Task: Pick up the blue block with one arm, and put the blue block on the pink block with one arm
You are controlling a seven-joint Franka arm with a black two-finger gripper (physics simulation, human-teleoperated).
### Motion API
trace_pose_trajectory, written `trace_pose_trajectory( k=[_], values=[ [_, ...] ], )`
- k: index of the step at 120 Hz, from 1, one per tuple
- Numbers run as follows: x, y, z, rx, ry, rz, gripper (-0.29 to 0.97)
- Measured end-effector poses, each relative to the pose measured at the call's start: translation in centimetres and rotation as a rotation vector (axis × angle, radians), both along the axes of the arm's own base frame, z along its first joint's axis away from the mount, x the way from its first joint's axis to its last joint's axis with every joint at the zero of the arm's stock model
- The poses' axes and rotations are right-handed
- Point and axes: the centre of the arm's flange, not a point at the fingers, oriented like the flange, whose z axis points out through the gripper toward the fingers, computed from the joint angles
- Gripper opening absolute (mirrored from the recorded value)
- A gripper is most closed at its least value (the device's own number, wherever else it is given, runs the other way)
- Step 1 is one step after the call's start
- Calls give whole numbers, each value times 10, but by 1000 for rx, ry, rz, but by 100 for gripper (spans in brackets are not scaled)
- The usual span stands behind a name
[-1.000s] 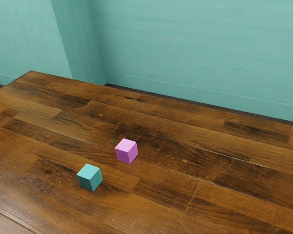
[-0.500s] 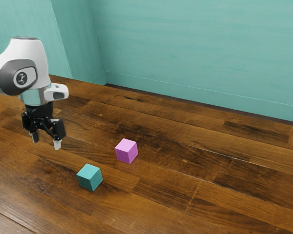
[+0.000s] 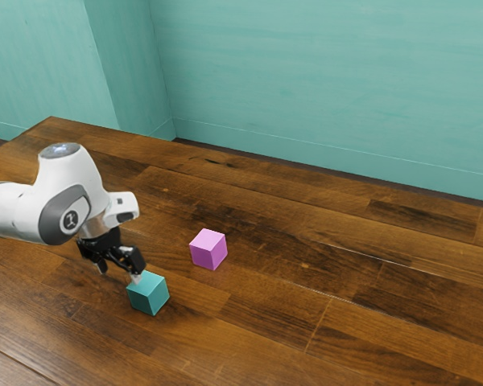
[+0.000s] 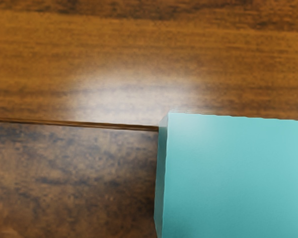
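The blue block [image 3: 148,292], teal in colour, rests on the wooden table [image 3: 322,241] toward the front. The pink block [image 3: 208,248] stands a short way behind it, toward the exterior view's right. My gripper [image 3: 120,269] hangs open just above the blue block's upper left corner, its fingers spread and nothing between them. In the wrist view the blue block [image 4: 231,176] lies close under my hand, off to one side of centre, its flat top facing the camera.
A teal wall [image 3: 322,80] runs along the back of the table, with a corner column [image 3: 129,64] at the exterior view's left. Bare wood surrounds both blocks on all sides.
My arm came into view from the exterior view's left, then dropped and moved right toward the blue block. Both blocks have stayed where they were.
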Motion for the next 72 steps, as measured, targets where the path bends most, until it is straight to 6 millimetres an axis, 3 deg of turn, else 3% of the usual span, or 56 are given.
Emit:
trace_pose_trajectory(
  k=[37, 72],
  values=[
    [17, -17, -2, 9, -52, -74, 68],
    [27, -25, -25, -40, 1, -72, 67]
  ],
)
